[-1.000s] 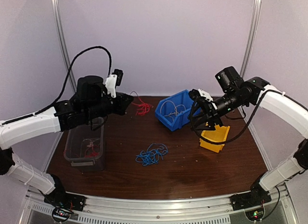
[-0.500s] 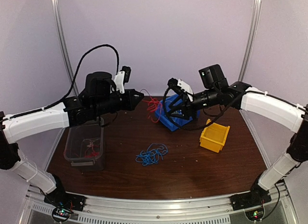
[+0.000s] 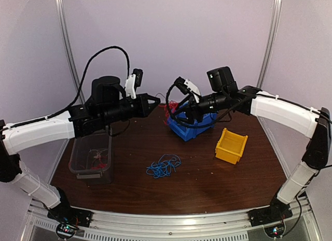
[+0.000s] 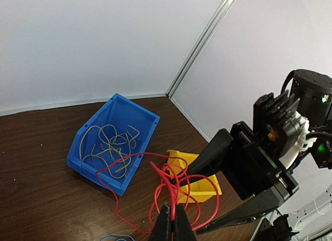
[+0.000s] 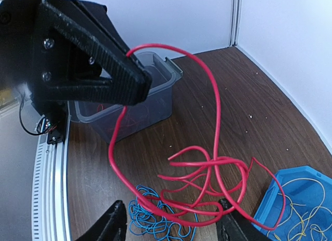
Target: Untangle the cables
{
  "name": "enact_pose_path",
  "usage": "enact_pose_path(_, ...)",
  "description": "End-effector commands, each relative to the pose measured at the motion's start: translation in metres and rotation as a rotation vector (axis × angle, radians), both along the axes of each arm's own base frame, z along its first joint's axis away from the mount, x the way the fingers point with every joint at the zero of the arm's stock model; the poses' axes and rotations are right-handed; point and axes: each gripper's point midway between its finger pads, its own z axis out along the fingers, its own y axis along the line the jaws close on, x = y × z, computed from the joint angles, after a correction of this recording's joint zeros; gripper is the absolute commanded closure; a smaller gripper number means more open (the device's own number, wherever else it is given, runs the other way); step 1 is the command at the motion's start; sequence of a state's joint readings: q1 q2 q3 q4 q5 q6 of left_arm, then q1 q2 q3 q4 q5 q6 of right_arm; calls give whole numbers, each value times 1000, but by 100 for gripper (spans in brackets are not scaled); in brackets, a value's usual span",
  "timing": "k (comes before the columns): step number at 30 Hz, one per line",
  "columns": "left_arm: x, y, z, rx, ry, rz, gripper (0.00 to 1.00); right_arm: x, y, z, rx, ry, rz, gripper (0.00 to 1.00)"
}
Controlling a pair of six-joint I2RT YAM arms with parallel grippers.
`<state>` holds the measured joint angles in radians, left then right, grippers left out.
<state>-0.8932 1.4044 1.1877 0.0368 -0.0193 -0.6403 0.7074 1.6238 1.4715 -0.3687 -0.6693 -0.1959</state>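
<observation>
My left gripper (image 3: 155, 101) is shut on a red cable tangle (image 3: 167, 109) and holds it in the air above the table's back middle. In the left wrist view the jaws (image 4: 174, 223) pinch a red strand, and the loops (image 4: 179, 181) hang in front. My right gripper (image 3: 174, 100) is open and faces the left one; its fingers (image 5: 111, 225) straddle the lower red loops (image 5: 207, 168) without closing. A blue cable tangle (image 3: 163, 166) lies on the table centre. Yellowish-white cables (image 4: 106, 142) lie in the blue bin (image 4: 137, 109).
The blue bin (image 3: 181, 129) stands at the back centre, under the right gripper. A yellow bin (image 3: 232, 145) sits to its right. A clear grey tub (image 3: 92, 158) with a few red wires stands at the left. Walls enclose the back and sides.
The left gripper has moved right with the red tangle lifted. The right arm has swung left from above the yellow bin to over the blue bin, close to the left gripper.
</observation>
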Motion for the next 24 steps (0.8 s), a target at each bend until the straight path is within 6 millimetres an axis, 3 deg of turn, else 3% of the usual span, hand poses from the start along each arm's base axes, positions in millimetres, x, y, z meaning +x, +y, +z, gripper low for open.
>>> enact_pose_path(1,-3,-7,31,-83,-52,-25,100,-1,11,20,70,9,16,39)
enact_pose_path(6,-10,-12,33,-88,-55,-62,100,12,15,24,88,35,-42,45)
enact_pose_path(15,-11,-7,37,-86,-70,-49,100,20,8,14,77,43,-102,100)
enact_pose_path(20,-5,8,49,-77,-112,28,100,16,-7,-12,25,25,-121,100)
enact_pose_path(24,-3,28,78,-60,-192,103,100,11,-22,-41,-47,2,-132,100)
